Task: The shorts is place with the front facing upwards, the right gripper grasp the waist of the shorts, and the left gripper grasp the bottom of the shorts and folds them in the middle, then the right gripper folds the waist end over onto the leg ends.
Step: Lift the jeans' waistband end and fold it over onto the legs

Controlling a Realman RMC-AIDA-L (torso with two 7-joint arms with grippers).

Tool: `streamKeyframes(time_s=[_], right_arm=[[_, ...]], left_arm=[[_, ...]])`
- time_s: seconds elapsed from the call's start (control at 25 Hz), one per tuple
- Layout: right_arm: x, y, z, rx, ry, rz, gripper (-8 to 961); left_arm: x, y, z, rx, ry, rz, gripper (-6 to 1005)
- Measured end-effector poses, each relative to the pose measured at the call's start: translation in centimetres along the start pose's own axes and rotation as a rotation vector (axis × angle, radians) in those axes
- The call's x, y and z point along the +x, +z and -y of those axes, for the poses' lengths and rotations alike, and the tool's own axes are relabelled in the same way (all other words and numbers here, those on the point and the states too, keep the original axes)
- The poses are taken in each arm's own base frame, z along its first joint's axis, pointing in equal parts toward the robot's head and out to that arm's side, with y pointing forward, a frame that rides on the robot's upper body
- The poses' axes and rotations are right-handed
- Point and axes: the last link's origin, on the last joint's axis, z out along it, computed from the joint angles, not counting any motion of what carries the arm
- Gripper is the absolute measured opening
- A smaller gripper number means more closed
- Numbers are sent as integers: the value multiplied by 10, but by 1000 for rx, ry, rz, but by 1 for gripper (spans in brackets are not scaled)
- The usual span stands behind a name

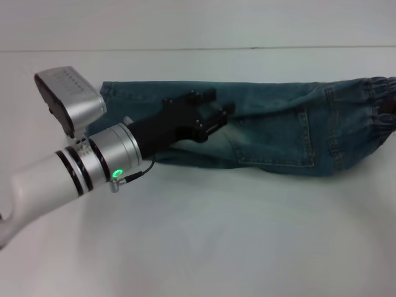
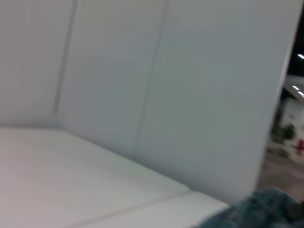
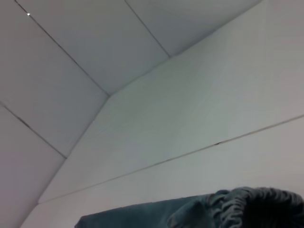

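Observation:
The denim shorts (image 1: 278, 124) lie folded lengthwise across the white table, back pocket up. The ruffled waist (image 1: 380, 93) is at the far right. The leg ends (image 1: 114, 93) are at the left, partly hidden behind my left wrist. My left gripper (image 1: 219, 110), with its silver cuff and green light, reaches over the left half of the shorts. Of my right gripper only a dark bit (image 1: 390, 106) shows at the picture's edge against the waist. The right wrist view has the gathered waist (image 3: 235, 202) close by. A corner of denim (image 2: 266, 209) shows in the left wrist view.
The white table (image 1: 204, 235) stretches wide in front of the shorts. A pale wall (image 1: 198, 25) rises well behind them. The wrist views show white panels (image 2: 142, 95) and the tabletop (image 3: 199, 123).

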Motion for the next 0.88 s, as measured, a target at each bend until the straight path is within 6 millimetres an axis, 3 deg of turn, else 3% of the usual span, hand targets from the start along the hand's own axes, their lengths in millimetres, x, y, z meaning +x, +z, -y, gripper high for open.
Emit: streamKeyframes(time_s=[0.08,0.28,0.56,0.76,0.88], right_arm=[[0,-5,-3,-15,1,-4,51],[-4,-19,-16,-82,-5,-9,51],[-24,-28,-41,-213,-50,23,51],[-53,-9,-66,-315,-100,25,52],[-74,19,-91,-384,-159,-16,52]], left_arm=[[-4,2,-1,47,20,-33,576],[-9,8,-7,70,61,-32,353],[-21,22,-19,69,87,40,206],[-29,28,-34,43,116,64,103],[-32,29,-38,34,116,77,45]])
